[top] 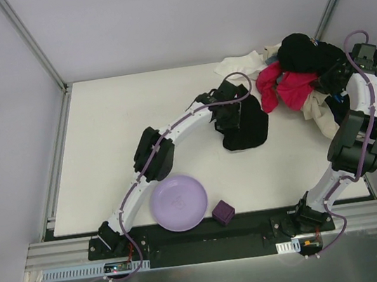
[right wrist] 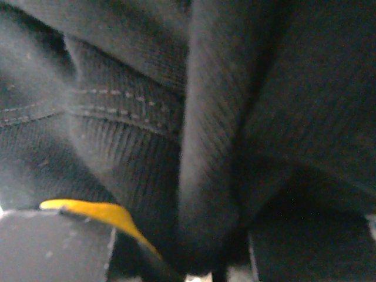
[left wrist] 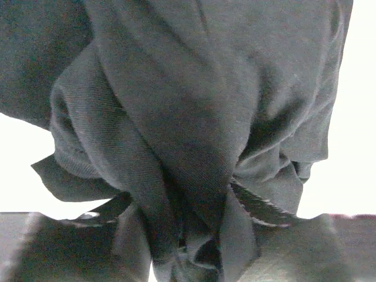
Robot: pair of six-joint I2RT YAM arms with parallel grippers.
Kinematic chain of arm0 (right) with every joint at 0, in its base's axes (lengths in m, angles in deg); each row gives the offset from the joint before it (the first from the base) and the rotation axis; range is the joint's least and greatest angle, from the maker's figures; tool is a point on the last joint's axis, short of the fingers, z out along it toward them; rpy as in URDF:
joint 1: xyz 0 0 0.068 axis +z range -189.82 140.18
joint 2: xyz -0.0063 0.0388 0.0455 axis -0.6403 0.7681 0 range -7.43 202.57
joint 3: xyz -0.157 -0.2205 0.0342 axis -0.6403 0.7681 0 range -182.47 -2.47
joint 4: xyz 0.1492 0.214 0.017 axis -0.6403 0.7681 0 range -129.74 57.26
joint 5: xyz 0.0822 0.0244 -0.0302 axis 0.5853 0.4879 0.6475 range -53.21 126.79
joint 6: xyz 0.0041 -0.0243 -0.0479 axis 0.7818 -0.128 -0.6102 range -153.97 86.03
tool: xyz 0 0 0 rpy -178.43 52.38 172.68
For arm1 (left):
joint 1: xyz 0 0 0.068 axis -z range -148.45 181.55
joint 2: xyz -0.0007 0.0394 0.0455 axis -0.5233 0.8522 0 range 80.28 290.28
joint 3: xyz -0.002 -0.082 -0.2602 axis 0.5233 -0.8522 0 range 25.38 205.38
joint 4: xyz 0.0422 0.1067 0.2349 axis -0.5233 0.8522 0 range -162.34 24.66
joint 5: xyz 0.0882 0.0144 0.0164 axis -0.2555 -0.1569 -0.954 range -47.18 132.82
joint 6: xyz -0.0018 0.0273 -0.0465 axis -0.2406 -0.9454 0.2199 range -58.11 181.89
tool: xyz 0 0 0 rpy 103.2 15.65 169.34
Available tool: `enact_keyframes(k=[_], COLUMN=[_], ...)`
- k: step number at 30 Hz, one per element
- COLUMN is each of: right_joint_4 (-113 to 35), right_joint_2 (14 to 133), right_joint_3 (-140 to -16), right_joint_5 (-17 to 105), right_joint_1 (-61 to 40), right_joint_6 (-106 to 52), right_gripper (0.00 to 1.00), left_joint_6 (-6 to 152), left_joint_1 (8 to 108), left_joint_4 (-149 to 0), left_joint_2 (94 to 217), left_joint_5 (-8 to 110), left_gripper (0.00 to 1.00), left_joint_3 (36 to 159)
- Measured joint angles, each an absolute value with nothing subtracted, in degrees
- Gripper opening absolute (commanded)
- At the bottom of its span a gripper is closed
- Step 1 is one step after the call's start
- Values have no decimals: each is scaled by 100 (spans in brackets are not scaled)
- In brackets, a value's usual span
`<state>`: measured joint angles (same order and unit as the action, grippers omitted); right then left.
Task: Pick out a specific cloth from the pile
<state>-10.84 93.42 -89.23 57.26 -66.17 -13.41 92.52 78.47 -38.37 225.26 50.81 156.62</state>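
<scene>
The black cloth (top: 251,130) lies bunched on the white table, apart from the pile (top: 293,79) and to its left. My left gripper (top: 229,112) sits on the cloth's left part. In the left wrist view the cloth (left wrist: 194,147) fills the frame and a gathered fold runs down into my left gripper (left wrist: 188,247), which is closing on it. My right gripper (top: 331,77) is buried in the right side of the pile. In the right wrist view a fold of ribbed black fabric (right wrist: 205,176) is pinched in my right gripper (right wrist: 208,261).
A purple plate (top: 178,203) and a small purple cube (top: 223,212) sit at the table's near edge. The pile's red-pink garment (top: 293,88) and beige pieces (top: 319,113) lie between the two grippers. A yellow tag (right wrist: 100,214) shows by my right gripper's finger.
</scene>
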Motion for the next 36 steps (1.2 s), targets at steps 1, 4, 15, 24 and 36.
enact_keyframes(k=[1,4,15,24,36], right_joint_4=[-1084,-1097,-1108,-1186,-1481], right_joint_2=[9342,9331,9283,9104,8357], right_joint_3=[-8918,-8886,-8818,-8510,-7747], right_joint_5=[5726,5724,5728,5792,5532], right_joint_1=[-6617,-6617,-6614,-6612,-6442], right_joint_6=[-1341,-1341,-1343,-1374,-1518], right_gripper=[0,1,12,62,96], left_joint_6=[9250,9211,9101,9123,9335], left_joint_1=[7849,7849,7722,6883,5449], left_joint_4=[-3832,-3800,-3817,-3985,-4180], left_joint_2=[22535,22537,22330,21241,20170], left_joint_5=[5083,5085,5328,6222,7266], left_gripper=[22,6,0,0,0], left_joint_3=[15664,15664,15566,15396,15413])
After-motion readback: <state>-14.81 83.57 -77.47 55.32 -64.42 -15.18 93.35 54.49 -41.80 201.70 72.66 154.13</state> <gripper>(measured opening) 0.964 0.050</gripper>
